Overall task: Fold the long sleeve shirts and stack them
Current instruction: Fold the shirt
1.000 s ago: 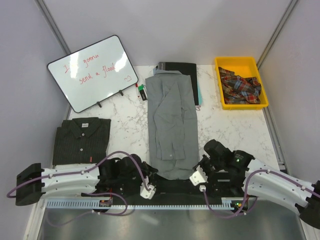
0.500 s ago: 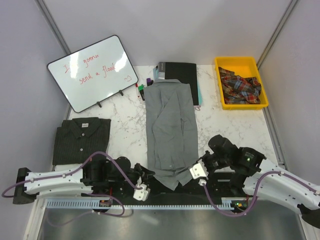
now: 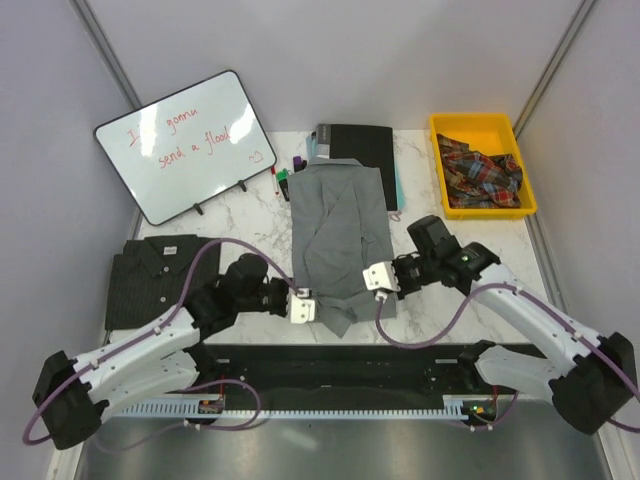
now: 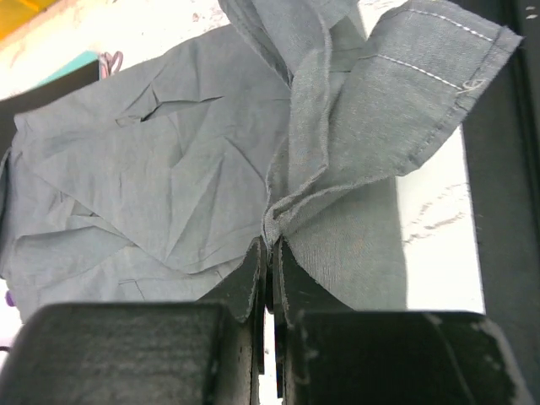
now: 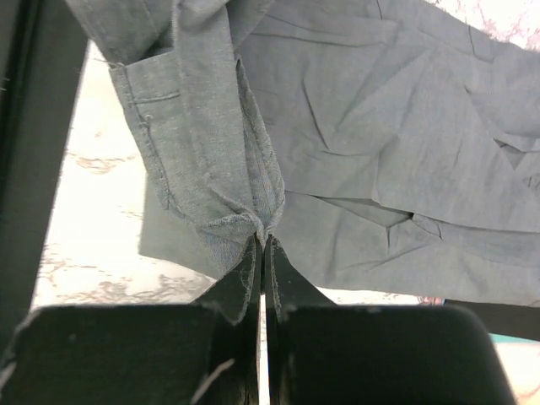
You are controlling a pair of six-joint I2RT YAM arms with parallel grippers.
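White marbled table (image 3: 250,240) fills the space between pale partition walls, and the mid-grey shirt (image 3: 335,225) is laid lengthwise down its middle, collar end toward the black book (image 3: 358,140) at the far edge. Its near hem is pinched at both corners. The left gripper (image 3: 303,307) is closed tight on a bunched fold of grey cloth at the left corner, where the wrist view shows the jaws meeting with fabric gathered between them, and the right gripper (image 3: 378,278) is clamped likewise on the right corner. The hem is held raised over the shirt's lower body, so the step in hand is judged to be the bottom-to-top fold. The charcoal striped shirt (image 3: 163,280) is seen folded at the table's left edge, well apart. For the next move, both corners would need to be carried evenly toward the collar, laid flat and released together — only then can the grey shirt be stacked on the striped one.
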